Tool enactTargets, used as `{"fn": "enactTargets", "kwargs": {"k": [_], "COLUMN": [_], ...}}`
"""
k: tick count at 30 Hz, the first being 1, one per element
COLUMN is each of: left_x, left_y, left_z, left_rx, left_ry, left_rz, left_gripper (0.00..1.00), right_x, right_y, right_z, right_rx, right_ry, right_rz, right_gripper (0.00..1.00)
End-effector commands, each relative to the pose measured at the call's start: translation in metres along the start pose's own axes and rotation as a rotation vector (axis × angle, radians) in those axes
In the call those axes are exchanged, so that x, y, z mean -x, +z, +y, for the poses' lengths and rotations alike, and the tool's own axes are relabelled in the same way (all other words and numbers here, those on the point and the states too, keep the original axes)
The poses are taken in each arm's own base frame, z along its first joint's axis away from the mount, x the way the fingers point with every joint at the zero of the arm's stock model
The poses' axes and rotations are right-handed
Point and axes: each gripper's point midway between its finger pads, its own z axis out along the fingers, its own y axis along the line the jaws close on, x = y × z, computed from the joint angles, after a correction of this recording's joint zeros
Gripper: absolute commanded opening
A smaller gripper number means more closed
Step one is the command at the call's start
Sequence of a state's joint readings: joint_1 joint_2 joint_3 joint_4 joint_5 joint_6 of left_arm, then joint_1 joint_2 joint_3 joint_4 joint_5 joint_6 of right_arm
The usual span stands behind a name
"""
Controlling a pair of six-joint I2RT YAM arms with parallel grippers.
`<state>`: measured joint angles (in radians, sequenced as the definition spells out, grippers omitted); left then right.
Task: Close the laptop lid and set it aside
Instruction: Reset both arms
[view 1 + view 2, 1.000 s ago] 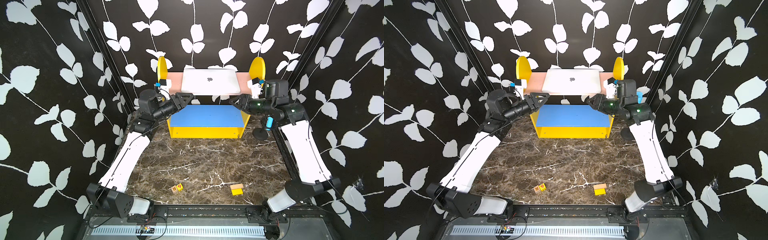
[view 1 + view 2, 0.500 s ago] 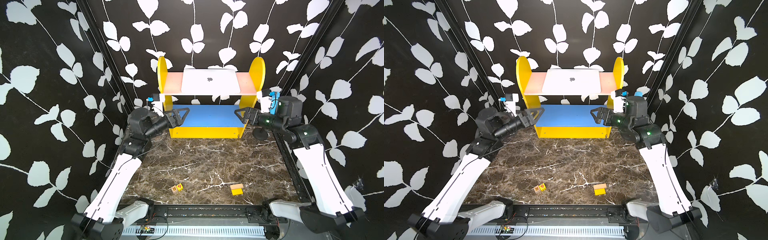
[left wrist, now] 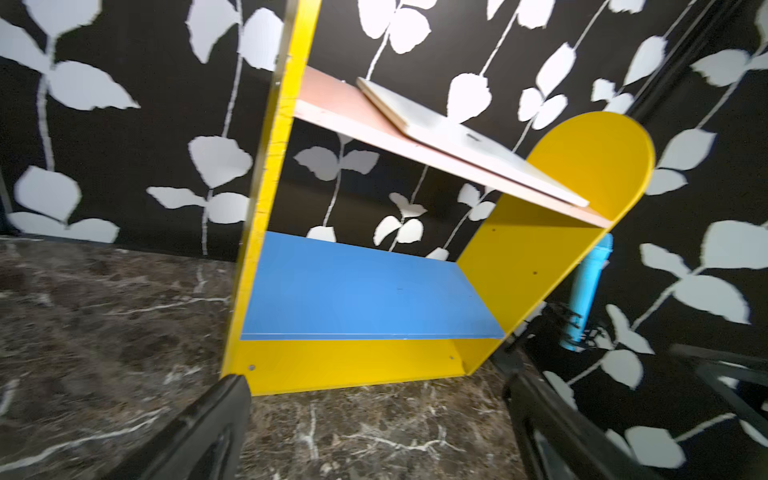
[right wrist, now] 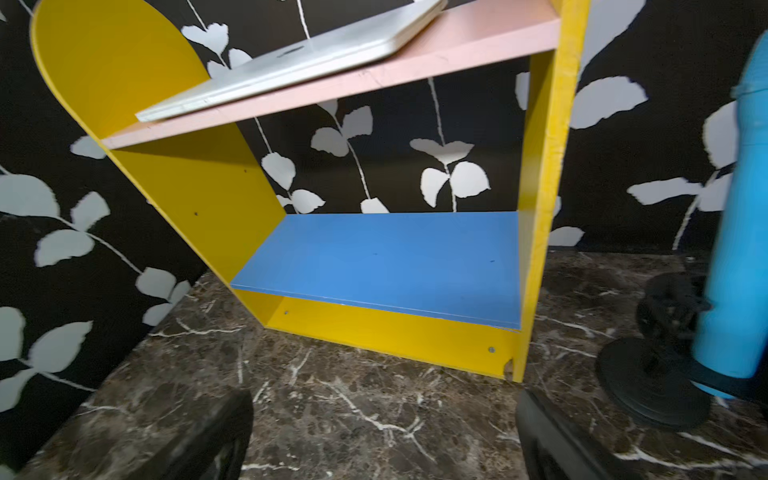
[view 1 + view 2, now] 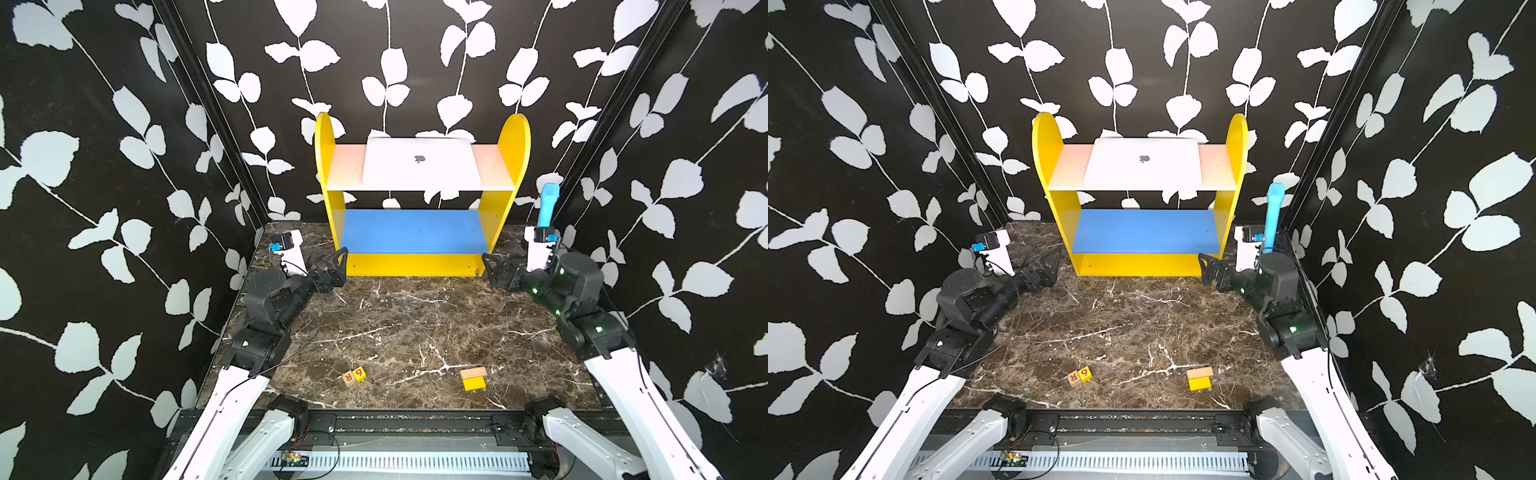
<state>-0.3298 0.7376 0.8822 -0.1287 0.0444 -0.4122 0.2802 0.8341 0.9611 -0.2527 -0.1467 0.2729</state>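
Note:
The silver laptop (image 5: 419, 176) lies flat on the pink top board of the yellow shelf unit (image 5: 415, 264). The laptop lid (image 5: 1144, 164) is down, with its dark apple logo facing up. Both wrist views show it from slightly above and the side, as a thin closed slab (image 3: 457, 137) (image 4: 291, 62). My left gripper (image 5: 334, 268) (image 3: 376, 382) is high over the marble at the unit's front left corner, open and empty. My right gripper (image 5: 494, 270) (image 4: 384, 399) is at the front right corner, also open and empty. Neither gripper touches the laptop.
A blue cylinder on a black round stand (image 5: 547, 205) (image 4: 739, 249) stands right of the shelf unit, close behind my right wrist. Two lettered cubes (image 5: 353, 376) and a yellow-and-wood block (image 5: 473, 378) lie near the front edge. Patterned walls close in on three sides.
Both grippers have drawn back from the laptop's sides on the top shelf and come down a little. Their jaws have opened wider. The laptop has stayed where it was.

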Motion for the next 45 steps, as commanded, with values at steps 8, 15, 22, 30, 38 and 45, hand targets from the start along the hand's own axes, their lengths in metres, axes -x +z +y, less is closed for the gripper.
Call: {"fn": "enactTargets", "kwargs": {"k": [8, 15, 22, 30, 38, 45], "left_x": [-0.028, -0.055, -0.085, -0.113, -0.132, -0.163], "left_y": [0.002, 0.007, 0.006, 0.009, 0.021, 0.034], "left_z": [0.070, 0.104, 0.135, 0.157, 0.174, 0.201], "left_rx": [0.314, 0.449, 0.561, 0.637, 0.691, 0.717], "left_ry": [0.119, 0.146, 0.211, 0.307, 0.473, 0.522], "left_rz": [-0.054, -0.069, -0.076, -0.060, -0.007, 0.067], "left_gripper": [0.99, 0.98, 0.98, 0.99, 0.98, 0.99], "right_x": [-0.035, -0.078, -0.116, -0.157, -0.178, -0.172], "right_y": [-0.009, -0.003, 0.003, 0.006, 0.013, 0.030], "right_z": [-0.080, -0.114, -0.138, -0.162, -0.179, -0.181], "right_rx": [-0.395, -0.541, -0.632, -0.719, -0.758, -0.733], "right_ry": [-0.132, -0.144, -0.151, -0.164, -0.177, -0.219], "right_rz": [-0.185, -0.174, -0.120, -0.062, -0.038, -0.040], "right_gripper": [1.00, 1.00, 1.00, 1.00, 1.00, 1.00]}}
